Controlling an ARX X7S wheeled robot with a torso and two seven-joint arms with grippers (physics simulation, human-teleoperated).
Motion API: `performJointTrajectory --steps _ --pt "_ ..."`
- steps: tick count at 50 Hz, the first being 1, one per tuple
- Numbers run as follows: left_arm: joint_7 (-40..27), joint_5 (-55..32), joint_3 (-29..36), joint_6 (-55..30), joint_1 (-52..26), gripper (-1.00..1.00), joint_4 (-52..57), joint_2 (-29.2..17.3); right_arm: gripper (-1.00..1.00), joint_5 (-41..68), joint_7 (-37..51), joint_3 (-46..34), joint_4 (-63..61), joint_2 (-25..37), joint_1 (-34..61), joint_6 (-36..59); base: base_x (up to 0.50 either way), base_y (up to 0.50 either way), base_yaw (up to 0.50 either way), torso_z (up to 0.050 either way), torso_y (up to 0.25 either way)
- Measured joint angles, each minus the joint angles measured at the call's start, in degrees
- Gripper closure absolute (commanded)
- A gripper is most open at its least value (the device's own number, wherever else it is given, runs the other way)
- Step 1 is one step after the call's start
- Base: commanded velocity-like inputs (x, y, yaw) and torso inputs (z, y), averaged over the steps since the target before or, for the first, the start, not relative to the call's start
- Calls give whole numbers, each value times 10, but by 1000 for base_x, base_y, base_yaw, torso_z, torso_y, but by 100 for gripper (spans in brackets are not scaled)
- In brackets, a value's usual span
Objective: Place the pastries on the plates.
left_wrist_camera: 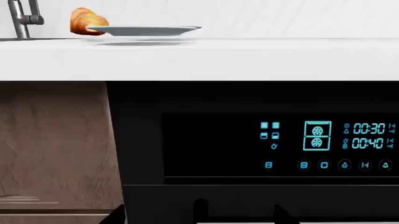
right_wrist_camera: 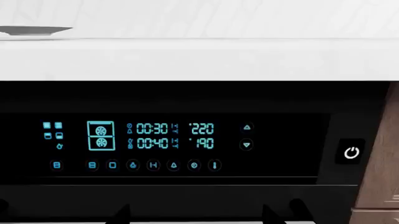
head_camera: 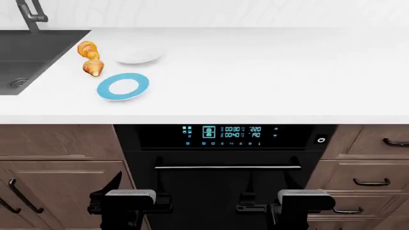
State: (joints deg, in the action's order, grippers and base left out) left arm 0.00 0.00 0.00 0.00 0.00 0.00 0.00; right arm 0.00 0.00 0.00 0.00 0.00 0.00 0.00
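Two golden-brown pastries (head_camera: 87, 48) (head_camera: 93, 67) lie on the white counter next to the sink, one behind the other. The plain white plate (head_camera: 137, 56) sits just right of them, and the blue-rimmed plate (head_camera: 123, 86) lies nearer the counter's front edge. Both plates hold nothing. In the left wrist view one pastry (left_wrist_camera: 87, 22) shows behind a plate (left_wrist_camera: 146, 31) seen edge-on. My left gripper (head_camera: 131, 192) (left_wrist_camera: 199, 217) and right gripper (head_camera: 305, 194) (right_wrist_camera: 198, 217) hang low in front of the oven door, below counter height, both open and holding nothing.
A dark sink (head_camera: 38, 52) with a faucet (head_camera: 30, 14) fills the counter's left end. Below the counter is a black oven (head_camera: 223, 139) with a lit control panel and a handle bar (head_camera: 227, 167). Brown cabinet drawers (head_camera: 370, 158) flank it.
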Motion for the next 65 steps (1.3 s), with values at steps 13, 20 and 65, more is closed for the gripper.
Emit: performJointTrajectory --steps 13,20,65 --pt "-23 -4 20 6 -2 -100 -3 -15 -100 15 20 -17 -2 15 -1 -8 0 38 0 0 0" --pt "-36 -5 35 6 -6 -100 -6 -21 -100 22 31 -26 -1 24 0 -7 0 500 0 0 0" --pt "-71 -32 79 11 -8 -100 -8 -62 -100 48 81 -67 -2 56 0 -19 47 415 0 3 0"
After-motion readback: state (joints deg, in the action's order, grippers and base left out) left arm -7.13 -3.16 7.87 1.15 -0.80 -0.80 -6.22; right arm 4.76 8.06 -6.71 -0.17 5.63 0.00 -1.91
